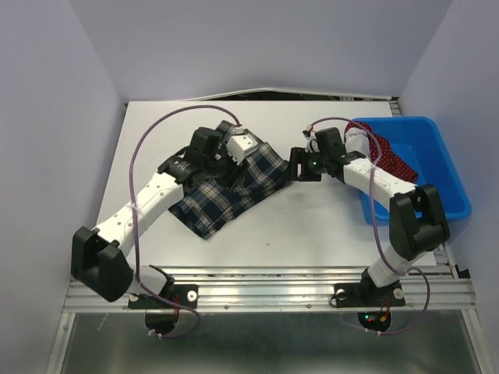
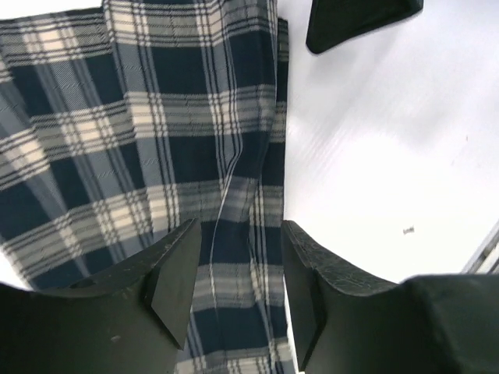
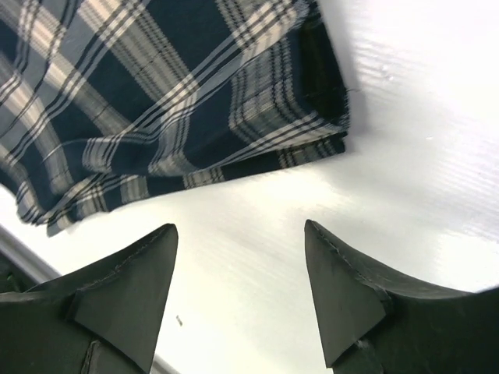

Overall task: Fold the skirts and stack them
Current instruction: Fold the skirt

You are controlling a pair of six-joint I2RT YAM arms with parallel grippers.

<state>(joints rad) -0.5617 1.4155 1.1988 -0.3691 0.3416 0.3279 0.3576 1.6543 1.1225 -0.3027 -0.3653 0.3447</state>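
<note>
From above, the pleated navy-and-white plaid cloth skirt [image 1: 234,191] lies on the white table [image 1: 312,226] and looks folded. The red polka-dot cloth skirt [image 1: 394,160] is draped in the blue plastic bin [image 1: 452,179], not yet folded.

At the left wrist, the left gripper [image 2: 238,269] stands parted above the plaid, holding nothing.

At the right wrist, the right gripper [image 3: 238,269] is spread over bare table, just beside the plaid's layered edge.

I'd judge about half is left, plus the stacking.

— Any writing, label or number to read here?
— None. The plaid skirt [image 1: 242,187] shows only its check pattern, and the blue bin [image 1: 437,148] bears no legible mark.
</note>
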